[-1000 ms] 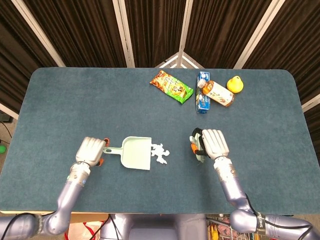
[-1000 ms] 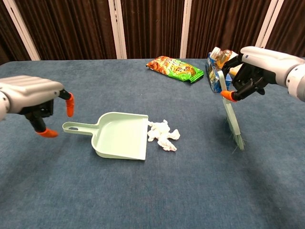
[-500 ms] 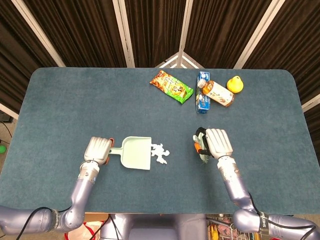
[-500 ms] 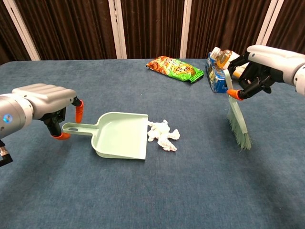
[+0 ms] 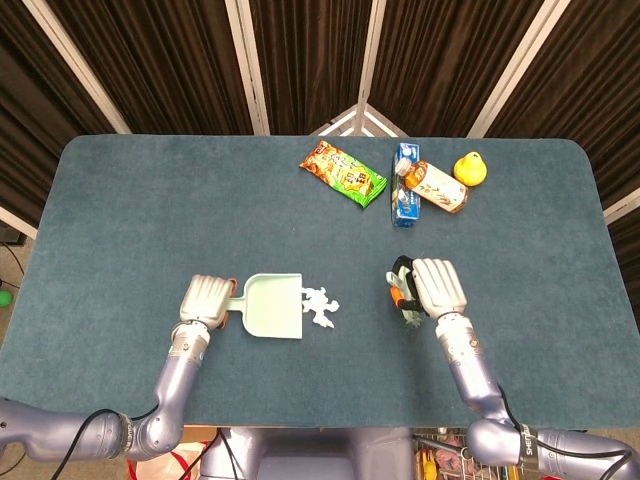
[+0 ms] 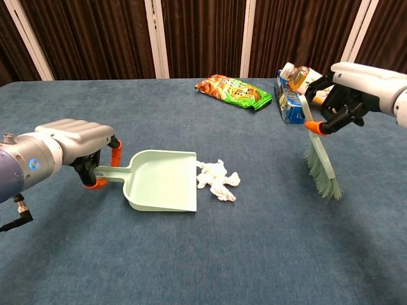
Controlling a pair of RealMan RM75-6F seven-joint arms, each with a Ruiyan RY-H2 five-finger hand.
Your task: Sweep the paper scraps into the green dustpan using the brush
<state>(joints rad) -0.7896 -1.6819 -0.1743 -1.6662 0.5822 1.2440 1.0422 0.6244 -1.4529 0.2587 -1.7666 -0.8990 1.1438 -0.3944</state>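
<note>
Scraps (image 6: 217,180) touch the dustpan's (image 6: 159,181) right lip; left hand (image 6: 76,143) fingers grasp its handle; right hand (image 6: 343,95) grasps the brush (image 6: 321,168), bare counter (image 6: 267,210) between.

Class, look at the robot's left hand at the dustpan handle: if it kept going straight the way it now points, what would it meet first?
The left hand already brackets the handle of the green dustpan, so it would likely press into that first, pushing the pan toward the paper scraps. Contact itself is unclear.

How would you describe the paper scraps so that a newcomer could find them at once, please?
On the blue table, look near the front, between the two hands. The paper scraps lie at the open mouth of the green dustpan, the only crumpled white clump there.
</note>
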